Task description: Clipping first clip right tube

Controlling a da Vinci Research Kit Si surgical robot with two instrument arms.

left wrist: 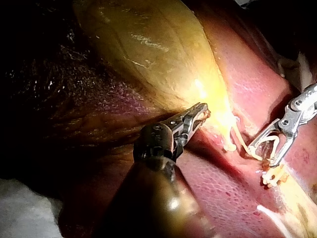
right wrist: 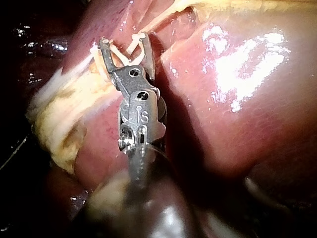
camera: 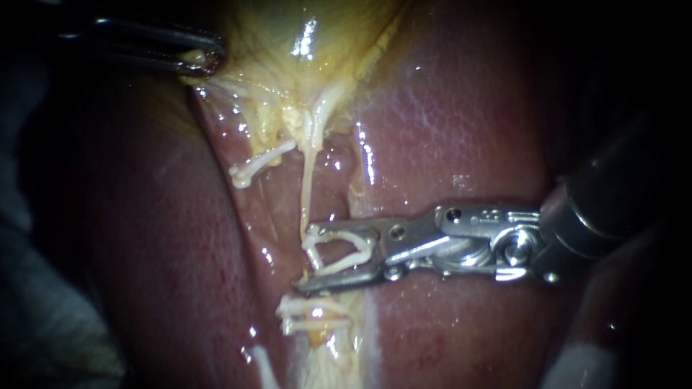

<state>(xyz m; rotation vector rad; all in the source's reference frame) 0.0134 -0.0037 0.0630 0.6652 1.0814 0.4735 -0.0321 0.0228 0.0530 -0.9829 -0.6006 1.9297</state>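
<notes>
The right tube [camera: 306, 187] is a thin pale strand running down from the yellow gallbladder [camera: 288, 43] across the liver [camera: 461, 130]. My right instrument [camera: 305, 258] comes in from the right. Its jaws stand apart, holding an open white clip [camera: 339, 264] whose arms straddle the tube. Just below, two white clips sit on the stump of the other, cut tube. In the right wrist view the right instrument [right wrist: 124, 39] has the strand between its tips. My left instrument [camera: 205, 61], at the upper left, is shut on the gallbladder's edge, as the left wrist view shows [left wrist: 198, 115].
A short pale tube stub [camera: 259, 162] with a whitish end lies left of the right tube. Yellowish fatty tissue [camera: 324, 360] runs below the lower clips. Wet liver surface [right wrist: 237, 99] rises beside the right instrument's shaft.
</notes>
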